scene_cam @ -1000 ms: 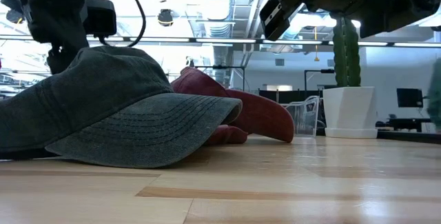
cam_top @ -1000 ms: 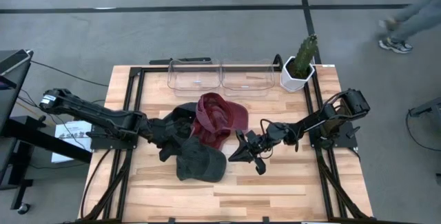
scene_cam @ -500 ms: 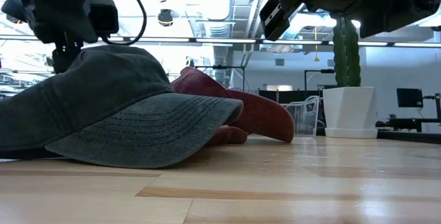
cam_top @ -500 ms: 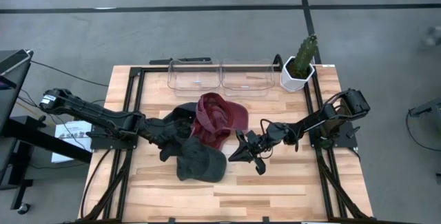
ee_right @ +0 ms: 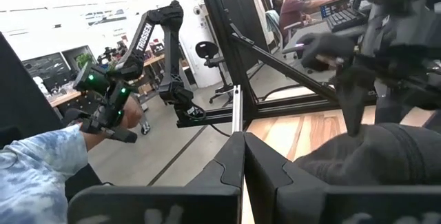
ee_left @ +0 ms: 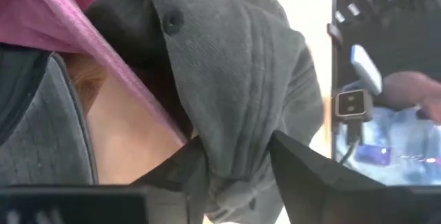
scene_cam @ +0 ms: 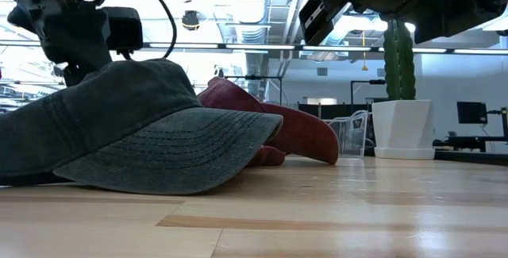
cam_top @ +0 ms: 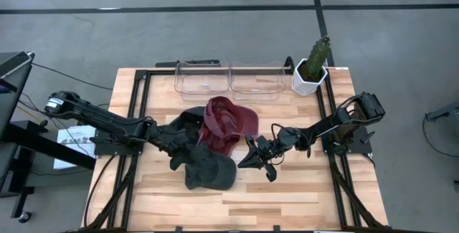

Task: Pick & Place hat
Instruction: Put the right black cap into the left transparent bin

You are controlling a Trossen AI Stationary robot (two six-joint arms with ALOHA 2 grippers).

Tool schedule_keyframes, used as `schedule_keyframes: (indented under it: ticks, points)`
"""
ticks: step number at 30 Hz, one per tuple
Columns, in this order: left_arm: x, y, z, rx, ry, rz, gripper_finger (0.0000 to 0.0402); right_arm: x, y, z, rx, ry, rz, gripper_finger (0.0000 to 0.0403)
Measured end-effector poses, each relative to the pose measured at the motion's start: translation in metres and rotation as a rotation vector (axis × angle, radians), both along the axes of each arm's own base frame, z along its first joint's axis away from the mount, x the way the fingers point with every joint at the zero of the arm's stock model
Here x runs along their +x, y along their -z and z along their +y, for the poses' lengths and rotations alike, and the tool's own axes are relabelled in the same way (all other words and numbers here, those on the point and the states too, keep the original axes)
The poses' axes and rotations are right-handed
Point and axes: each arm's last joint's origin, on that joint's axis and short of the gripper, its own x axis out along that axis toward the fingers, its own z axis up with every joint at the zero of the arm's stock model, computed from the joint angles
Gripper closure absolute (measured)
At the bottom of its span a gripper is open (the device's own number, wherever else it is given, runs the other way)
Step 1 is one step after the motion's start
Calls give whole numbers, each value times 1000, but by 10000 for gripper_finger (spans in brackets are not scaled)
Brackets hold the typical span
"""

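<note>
Wooden slatted table: grey cotton cap lies near centre, brim toward the right arm's side. Left gripper pinches its rear crown fabric. Right gripper, fingers closed empty, waits beside maroon cap.

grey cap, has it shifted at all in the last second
Yes. The grey cap slid slightly toward the right arm's side, against the table planks, pinched by the left hand.

A robotics lab: another robot arm beyond, exposed ceiling ducts.
</note>
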Motion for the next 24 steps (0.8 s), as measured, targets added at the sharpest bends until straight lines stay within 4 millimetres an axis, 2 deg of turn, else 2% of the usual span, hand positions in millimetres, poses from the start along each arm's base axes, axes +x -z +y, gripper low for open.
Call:
schedule_keyframes:
  ticks: [5,10,19,24]
  points:
    - [4,4,-1,56,60,-24,320,0,0,0,0,0,0,403]
    - [5,-3,-2,89,103,-106,386,0,0,0,0,0,0,403]
    - [-1,-26,0,115,130,-280,390,-2,0,1,-3,-47,35,403]
    - [-4,-38,2,116,75,-358,388,-14,-13,0,-60,-125,92,403]
